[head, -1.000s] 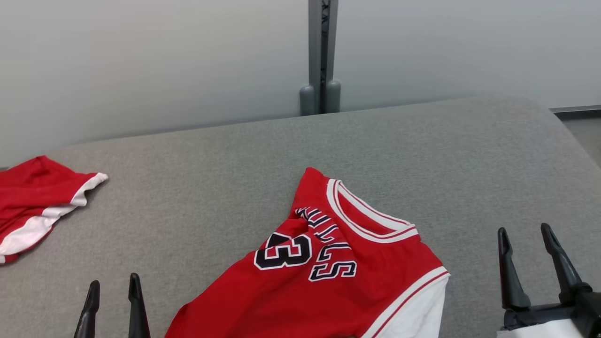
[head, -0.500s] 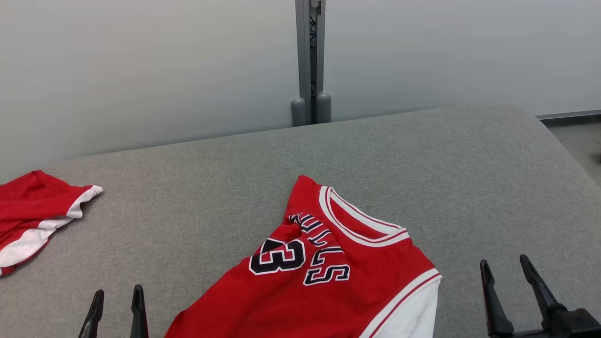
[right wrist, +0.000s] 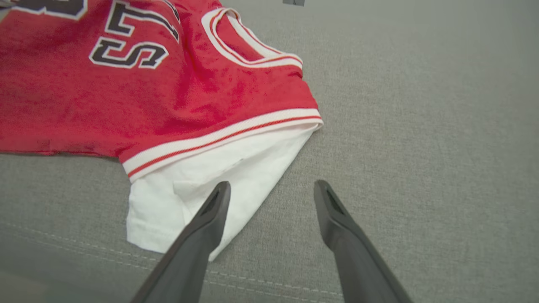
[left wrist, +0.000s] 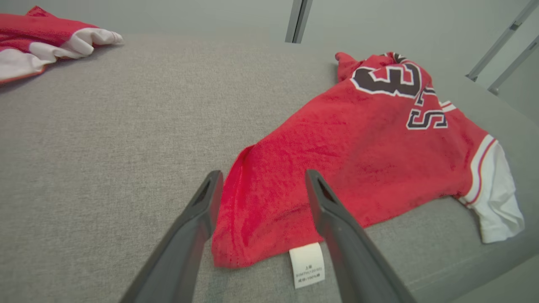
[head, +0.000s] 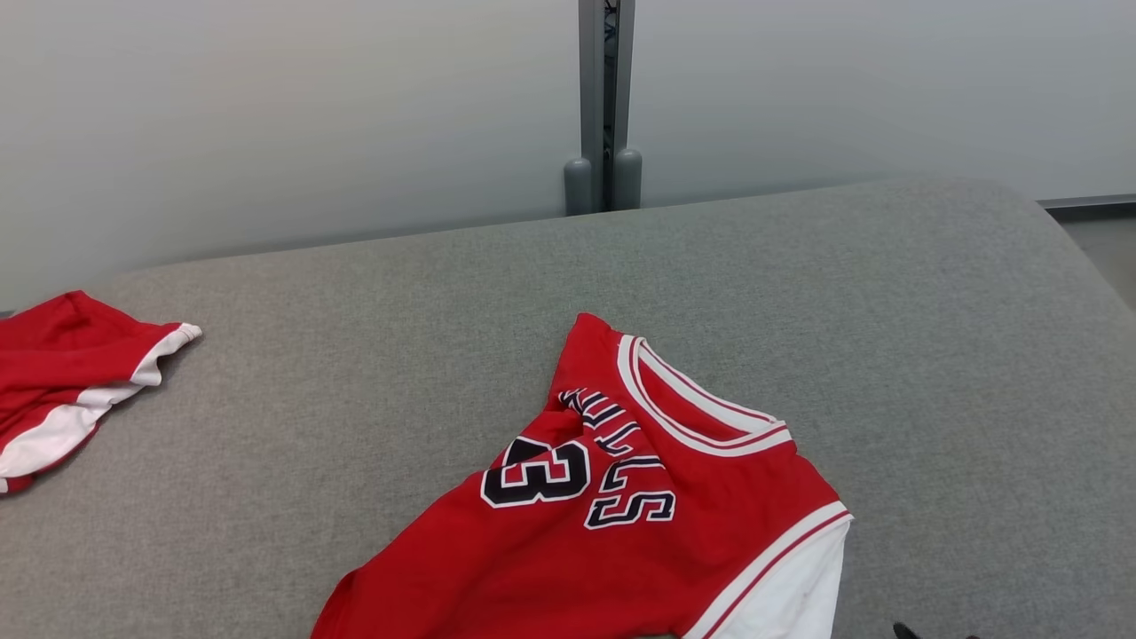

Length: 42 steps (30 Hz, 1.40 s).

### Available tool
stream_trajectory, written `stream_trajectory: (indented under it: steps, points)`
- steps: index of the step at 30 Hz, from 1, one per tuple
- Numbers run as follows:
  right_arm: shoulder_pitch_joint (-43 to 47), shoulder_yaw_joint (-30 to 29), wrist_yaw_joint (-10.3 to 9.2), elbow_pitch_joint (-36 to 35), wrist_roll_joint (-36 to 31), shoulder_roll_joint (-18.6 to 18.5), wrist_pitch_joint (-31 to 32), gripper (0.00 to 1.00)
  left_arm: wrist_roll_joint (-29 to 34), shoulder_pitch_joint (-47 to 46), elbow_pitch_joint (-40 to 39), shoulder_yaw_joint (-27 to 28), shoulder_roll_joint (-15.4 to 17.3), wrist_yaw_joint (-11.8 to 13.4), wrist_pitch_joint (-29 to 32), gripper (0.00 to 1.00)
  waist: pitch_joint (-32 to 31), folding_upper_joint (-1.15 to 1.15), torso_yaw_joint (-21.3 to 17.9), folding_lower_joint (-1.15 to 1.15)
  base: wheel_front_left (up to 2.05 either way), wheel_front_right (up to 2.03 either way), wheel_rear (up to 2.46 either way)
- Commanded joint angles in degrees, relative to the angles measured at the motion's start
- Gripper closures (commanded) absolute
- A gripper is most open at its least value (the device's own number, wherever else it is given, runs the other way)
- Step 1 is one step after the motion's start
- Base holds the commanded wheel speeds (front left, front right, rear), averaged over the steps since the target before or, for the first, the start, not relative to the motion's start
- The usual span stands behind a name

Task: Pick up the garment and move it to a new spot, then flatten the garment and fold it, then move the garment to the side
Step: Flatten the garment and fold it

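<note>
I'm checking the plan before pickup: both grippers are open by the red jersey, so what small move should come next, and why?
Probably lower the left gripper onto the jersey hem corner beside the white label and close. That corner shows between its open fingers; the right gripper is open and empty, and the jersey lies crumpled.

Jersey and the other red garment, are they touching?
Apart: the head view shows bare grey surface between the jersey and the other garment.
</note>
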Motion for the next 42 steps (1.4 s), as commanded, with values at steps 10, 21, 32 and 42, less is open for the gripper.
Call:
stream_trajectory:
  steps: [10,21,32,42]
  points:
    - [-4.96,3.00,-0.01,7.72,2.12,2.18,7.57,0.00,-4.48,-3.72,4.02,-1.45,3.04,-0.43,6.48,0.00,5.20,0.00,1.86,0.00,0.00,0.00,0.00]
    - [-8.97,5.01,-0.01,13.96,3.70,3.42,8.87,0.00,-6.45,-9.27,12.93,-3.10,3.50,-0.46,5.95,0.00,7.67,0.00,2.20,0.00,0.00,0.00,0.00]
    - [-11.95,3.39,-0.01,12.78,12.84,5.41,6.95,1.00,-18.73,-10.19,14.84,-14.00,4.74,-0.59,11.51,1.00,8.09,0.00,1.58,0.00,0.00,0.00,0.00]
    - [-20.48,-4.90,0.00,-12.99,33.84,2.70,12.79,1.00,-38.98,-17.63,-15.99,-13.93,12.41,-0.49,15.26,1.00,10.74,0.00,1.10,0.00,0.00,0.00,0.00]
